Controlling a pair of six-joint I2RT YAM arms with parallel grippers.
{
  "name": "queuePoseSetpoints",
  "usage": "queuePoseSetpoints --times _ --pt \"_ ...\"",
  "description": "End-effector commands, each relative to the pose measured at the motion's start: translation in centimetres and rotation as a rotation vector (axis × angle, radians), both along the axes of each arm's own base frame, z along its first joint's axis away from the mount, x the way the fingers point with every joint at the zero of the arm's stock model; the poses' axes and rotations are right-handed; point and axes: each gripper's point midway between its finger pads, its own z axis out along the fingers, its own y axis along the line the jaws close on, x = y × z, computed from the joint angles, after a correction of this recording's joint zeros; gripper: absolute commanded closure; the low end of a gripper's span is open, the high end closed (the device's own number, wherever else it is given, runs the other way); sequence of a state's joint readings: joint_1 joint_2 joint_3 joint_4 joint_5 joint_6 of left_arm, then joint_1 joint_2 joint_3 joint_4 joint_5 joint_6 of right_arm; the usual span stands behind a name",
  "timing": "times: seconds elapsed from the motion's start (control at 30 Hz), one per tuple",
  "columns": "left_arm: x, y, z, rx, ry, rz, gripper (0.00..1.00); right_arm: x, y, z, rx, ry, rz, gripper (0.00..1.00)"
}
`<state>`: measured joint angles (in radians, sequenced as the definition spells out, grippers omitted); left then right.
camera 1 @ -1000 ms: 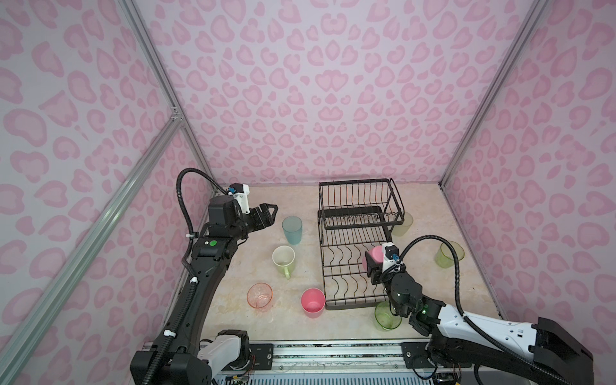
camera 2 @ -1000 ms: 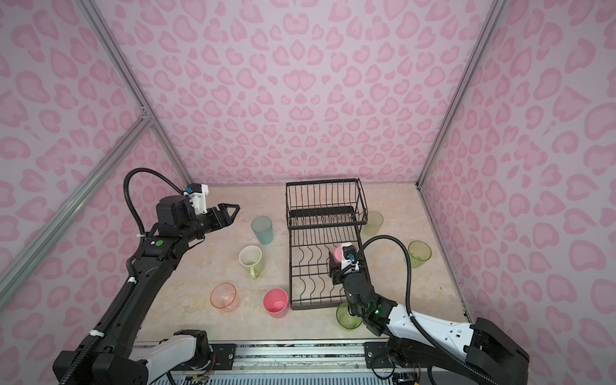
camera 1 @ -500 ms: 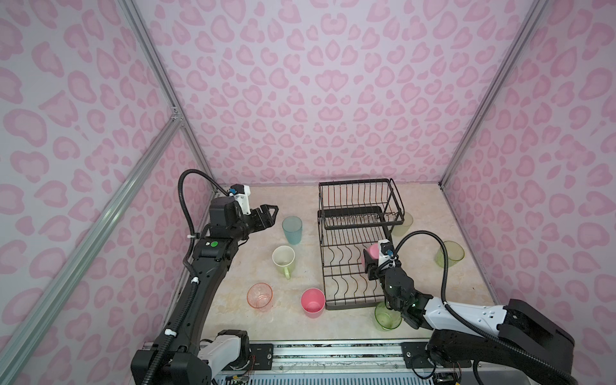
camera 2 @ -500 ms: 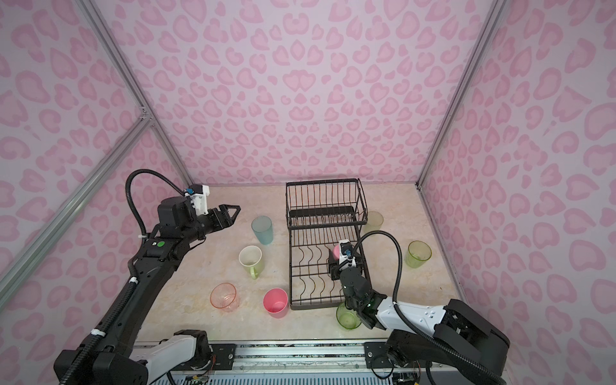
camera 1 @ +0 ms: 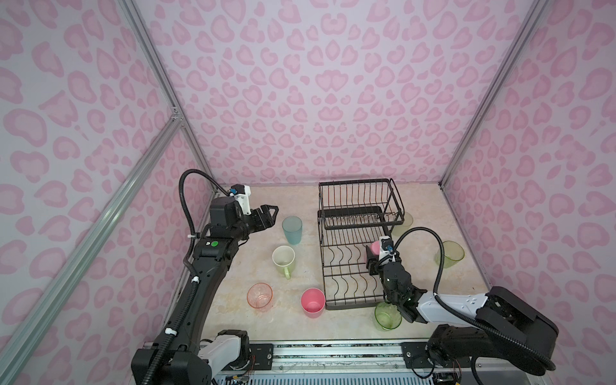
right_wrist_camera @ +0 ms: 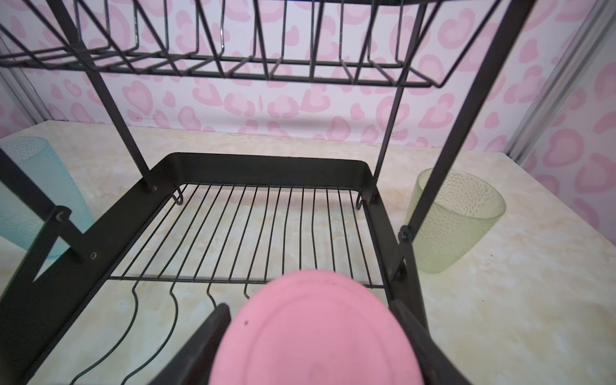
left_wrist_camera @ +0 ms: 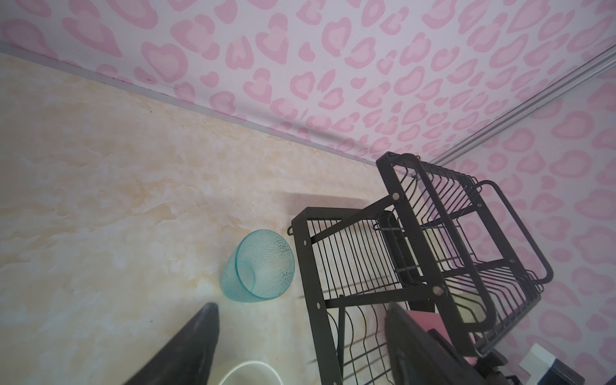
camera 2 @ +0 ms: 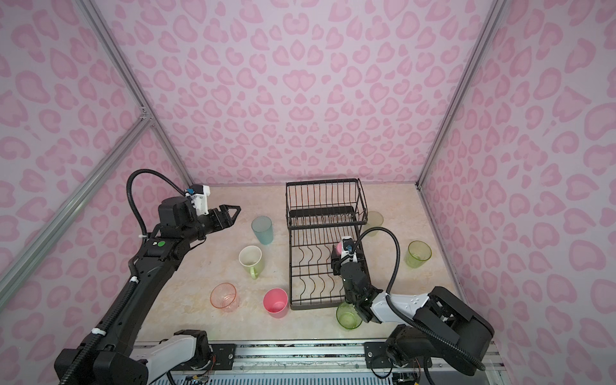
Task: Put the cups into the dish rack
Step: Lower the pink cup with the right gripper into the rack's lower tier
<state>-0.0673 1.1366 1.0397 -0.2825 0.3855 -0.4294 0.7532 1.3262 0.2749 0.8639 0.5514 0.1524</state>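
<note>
Right wrist view: pink tumbler (right_wrist_camera: 316, 333) clamped above rack (right_wrist_camera: 266, 166).
The right gripper (right_wrist_camera: 310, 313) is stretched low across it; the left gripper (camera 1: 270, 217) is held high, spread wide.

Both top views look down from six o'clock toward twelve. Left wrist faces two, right wrist twelve; both share the dish rack (right_wrist_camera: 266, 170) close up.

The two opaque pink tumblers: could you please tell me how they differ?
The held pink tumbler is clamped in the right claw over the dish rack; the free pink tumbler stands on the table beside the rack. The held one shows its base, the free one its open mouth. Both are opaque pink.
</note>
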Motion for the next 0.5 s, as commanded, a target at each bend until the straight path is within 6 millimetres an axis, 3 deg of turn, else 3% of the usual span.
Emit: queuePoseSetpoints --times 0.0,0.47 --pt "0.3 -0.1 0.2 0.009 -0.021 -0.007 0.20 0.6 0.1 0.8 0.028 -0.033 0.009 0.40" --pt "0.5 0.0 -0.5 0.017 -0.003 -0.005 0.20 2.8 -0.2 -0.7 -0.018 -0.009 0.005 0.37"
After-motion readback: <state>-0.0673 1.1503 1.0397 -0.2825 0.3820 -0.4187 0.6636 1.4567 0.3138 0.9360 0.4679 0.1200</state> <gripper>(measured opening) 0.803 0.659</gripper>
